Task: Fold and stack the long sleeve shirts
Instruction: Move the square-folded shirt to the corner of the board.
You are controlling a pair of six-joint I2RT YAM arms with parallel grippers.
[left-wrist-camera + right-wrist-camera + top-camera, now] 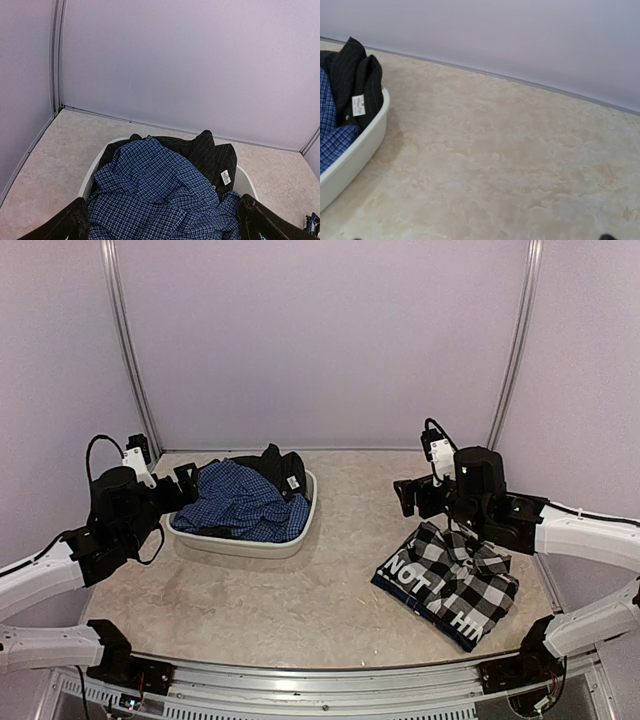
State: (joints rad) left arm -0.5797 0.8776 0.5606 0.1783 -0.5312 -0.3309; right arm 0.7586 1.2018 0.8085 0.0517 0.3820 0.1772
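Far left, black shirt (pixel 283 468) buried under blue shirt (pixel 240 502) | its label (pixel 225 177) too small to read | near right, lettering on checked shirt (pixel 455 578) partly lost in folds

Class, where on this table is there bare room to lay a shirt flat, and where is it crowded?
The widest bare patch of table lies in the middle, between the white basin and the folded black-and-white check shirt. A near strip in front of the basin is free. Crowded: the basin, heaped with the blue check shirt and black shirt.
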